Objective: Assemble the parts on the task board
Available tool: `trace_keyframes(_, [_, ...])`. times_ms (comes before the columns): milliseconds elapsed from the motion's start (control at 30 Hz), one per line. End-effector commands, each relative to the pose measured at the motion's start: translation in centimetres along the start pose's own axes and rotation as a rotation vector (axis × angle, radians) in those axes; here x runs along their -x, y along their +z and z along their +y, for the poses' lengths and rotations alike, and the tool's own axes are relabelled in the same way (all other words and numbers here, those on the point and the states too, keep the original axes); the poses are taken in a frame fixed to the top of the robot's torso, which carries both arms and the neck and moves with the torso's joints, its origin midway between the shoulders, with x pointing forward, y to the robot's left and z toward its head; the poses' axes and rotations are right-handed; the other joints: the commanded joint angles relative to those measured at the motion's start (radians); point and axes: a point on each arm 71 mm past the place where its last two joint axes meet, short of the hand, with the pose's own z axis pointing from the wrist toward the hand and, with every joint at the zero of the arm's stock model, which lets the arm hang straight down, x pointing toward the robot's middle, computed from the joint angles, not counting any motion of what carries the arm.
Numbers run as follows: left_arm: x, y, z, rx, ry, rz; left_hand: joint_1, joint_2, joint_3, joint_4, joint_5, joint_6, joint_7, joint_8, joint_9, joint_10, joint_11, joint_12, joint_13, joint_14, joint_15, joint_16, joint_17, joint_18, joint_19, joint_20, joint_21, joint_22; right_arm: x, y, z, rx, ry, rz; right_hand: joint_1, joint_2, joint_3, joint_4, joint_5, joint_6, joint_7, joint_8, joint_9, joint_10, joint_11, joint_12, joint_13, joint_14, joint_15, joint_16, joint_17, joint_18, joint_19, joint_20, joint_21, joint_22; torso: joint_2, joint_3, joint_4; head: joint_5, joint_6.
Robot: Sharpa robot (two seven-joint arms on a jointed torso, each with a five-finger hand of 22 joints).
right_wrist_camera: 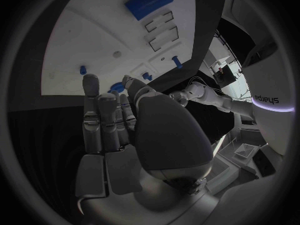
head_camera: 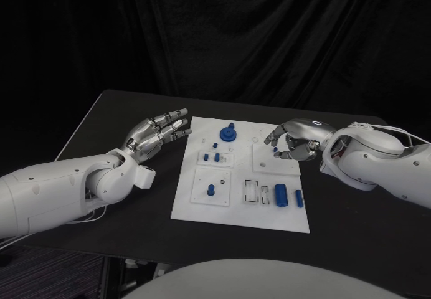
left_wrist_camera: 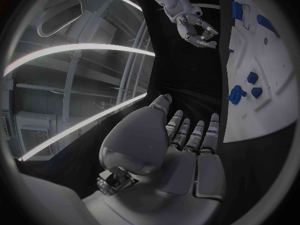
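White rectangular task board [head_camera: 197,202] lies mid black tabletop [head_camera: 117,112], small blue parts [head_camera: 281,192] on it. Left robot hand [head_camera: 157,134] beside it, fingers spread, empty. Right robot hand [head_camera: 292,142] curled over the far corner; empty.

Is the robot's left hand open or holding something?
Open: the silver left hand hovers beside the white task board, fingers apart, holding nothing.

White glossy arm shells, bulbous joints. Left hand [head_camera: 157,134] and right hand [head_camera: 296,140] silver metal, segmented fingers [left_wrist_camera: 197,135]. Thin white cable over right forearm.
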Motion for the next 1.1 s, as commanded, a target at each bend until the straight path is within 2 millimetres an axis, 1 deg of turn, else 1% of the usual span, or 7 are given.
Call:
trace_keyframes(33, [-0.1, 0.0, -0.3, -0.055, -0.008, 0.0, -0.008, 0.001, 0.007, 0.001, 0.002, -0.001, 0.004, 0.002, 0.0, -0.006, 0.0, -0.001, -0.001, 0.002, 0.006, 0.005, 0.001, -0.007, 0.001, 0.0, 0.001, 0.0, -0.5, 0.0, -1.0, -0.061, 0.001, 0.016, -0.008, -0.006, 0.011, 0.002, -0.001, 0.013, 0.0, 0.0, -0.002, 0.018, -0.003, 0.005, -0.003, 0.004, -0.005, 0.007, 0.001, 0.01, 0.006, -0.003, 0.005, 0.033, 0.001, 0.0005, 0.0001, -0.002, 0.0])
trace_keyframes(167, [-0.2, 0.1, -0.3, -0.055, -0.009, 0.002, -0.008, 0.001, 0.007, 0.001, 0.002, -0.001, 0.004, 0.002, 0.0, -0.006, 0.0, -0.001, -0.001, 0.002, 0.006, 0.005, 0.001, -0.007, 0.001, 0.0, 0.001, 0.0, -0.9, 0.3, -1.7, -0.075, -0.013, 0.011, -0.01, -0.012, 0.031, 0.012, 0.0, 0.04, 0.011, 0.001, -0.003, 0.061, -0.015, 0.011, -0.007, 0.014, -0.014, 0.015, 0.008, 0.009, 0.015, -0.01, 0.02, 0.035, 0.002, 0.0018, 0.0, -0.004, 0.0])
trace_keyframes(333, [-0.2, 0.1, -0.3, -0.055, -0.011, 0.005, -0.009, 0.002, 0.008, 0.001, 0.004, -0.001, 0.004, 0.002, 0.0, -0.006, 0.0, -0.001, -0.001, 0.003, 0.007, 0.006, 0.002, -0.007, 0.001, 0.0, 0.0, 0.0, -1.2, 0.8, -2.5, -0.092, -0.032, -0.005, -0.013, -0.017, 0.047, 0.019, 0.0, 0.063, 0.013, -0.001, -0.005, 0.106, -0.029, 0.032, 0.0, 0.02, -0.025, 0.019, 0.012, 0.008, 0.02, -0.019, 0.027, 0.036, 0.002, 0.0021, 0.0001, -0.01, 0.0])
trace_keyframes(433, [-0.3, 0.2, -0.3, -0.055, -0.012, 0.006, -0.009, 0.002, 0.008, 0.001, 0.004, -0.001, 0.004, 0.002, 0.0, -0.006, 0.0, -0.001, -0.001, 0.003, 0.007, 0.006, 0.002, -0.007, 0.001, 0.0, 0.0, 0.0, -1.5, 1.2, -3.0, -0.107, -0.045, -0.022, -0.015, -0.023, 0.051, 0.021, -0.001, 0.078, 0.01, -0.006, -0.008, 0.139, -0.043, 0.08, 0.027, 0.023, -0.035, 0.019, 0.012, 0.008, 0.022, -0.028, 0.026, 0.035, 0.002, 0.0022, 0.0005, -0.012, 0.0])
trace_keyframes(833, [-0.2, 0.1, -0.2, -0.053, -0.013, 0.007, -0.009, 0.003, 0.01, 0.0, 0.005, -0.002, 0.004, 0.002, 0.0, -0.007, 0.001, -0.002, -0.001, 0.002, 0.007, 0.006, 0.002, -0.008, 0.001, 0.0, 0.001, 0.001, -2.3, 1.9, -4.2, -0.134, -0.08, -0.071, -0.02, -0.026, 0.059, 0.025, 0.003, 0.116, 0.009, 0.0, -0.003, 0.11, -0.041, 0.104, 0.05, 0.024, -0.035, 0.017, 0.012, 0.006, 0.023, -0.03, 0.023, 0.035, 0.002, 0.0013, 0.0009, -0.01, 0.0])
trace_keyframes(967, [-0.2, 0.1, -0.2, -0.052, -0.013, 0.007, -0.009, 0.003, 0.011, 0.0, 0.006, -0.002, 0.004, 0.002, 0.0, -0.007, 0.001, -0.002, -0.001, 0.002, 0.007, 0.006, 0.001, -0.008, 0.002, 0.0, 0.001, 0.0, -2.3, 1.9, -4.4, -0.139, -0.084, -0.085, -0.021, -0.029, 0.061, 0.026, 0.005, 0.105, 0.005, -0.01, -0.006, 0.104, -0.043, 0.111, 0.056, 0.025, -0.036, 0.019, 0.013, 0.006, 0.023, -0.031, 0.022, 0.035, 0.002, 0.0014, -0.0012, -0.009, 0.0])
trace_keyframes(1100, [-0.3, 0.1, -0.2, -0.051, -0.015, 0.009, -0.008, 0.003, 0.012, 0.0, 0.007, -0.003, 0.004, 0.002, 0.0, -0.007, 0.001, -0.003, -0.001, 0.002, 0.007, 0.006, 0.001, -0.008, 0.002, 0.0, 0.001, 0.001, -2.3, 2.1, -4.6, -0.15, -0.092, -0.087, -0.025, -0.031, 0.062, 0.028, 0.005, 0.101, 0.001, -0.015, -0.007, 0.095, -0.042, 0.112, 0.059, 0.025, -0.036, 0.017, 0.012, 0.007, 0.023, -0.031, 0.019, 0.035, 0.001, 0.0012, 0.0008, -0.012, 0.0])
